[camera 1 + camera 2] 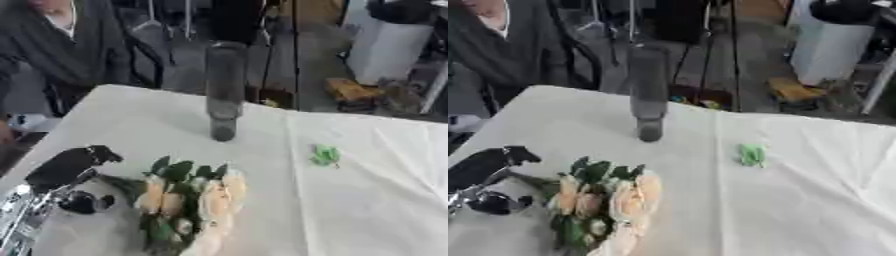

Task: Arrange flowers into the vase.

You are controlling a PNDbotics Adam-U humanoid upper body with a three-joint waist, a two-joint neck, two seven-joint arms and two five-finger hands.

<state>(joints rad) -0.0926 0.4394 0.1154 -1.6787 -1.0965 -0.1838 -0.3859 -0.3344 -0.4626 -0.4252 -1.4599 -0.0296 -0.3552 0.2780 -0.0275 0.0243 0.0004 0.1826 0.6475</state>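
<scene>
Vase (pixel 225 90) stands upright at 12 o'clock on the table (pixel 367 200), tall, dark grey, narrower toward the base, near the far edge of the white cloth. Bouquet (pixel 188 200) lies at 7 o'clock w/ peach-cream blooms and dark green leaves; the heads point toward 5 o'clock, stems run off toward 9 o'clock under the left hand. Bouquet and vase are well apart, bare cloth between them. Small green bit (pixel 326 155), looks like a loose leaf or sprig, lies alone at 3 o'clock, apart from both.

Left hand (pixel 70 167) comes in from 8 o'clock, black w/ silver parts at the wrist. It sits at the stem end of the bouquet, just beside the leaves. Fingers are over the stems, but the blur hides the contact, so can't tell if they're clamped on them or just resting above. Right hand doesn't show in either view.

Cloth has a fold line running from 12 to 6 o'clock just right of the bouquet.
</scene>
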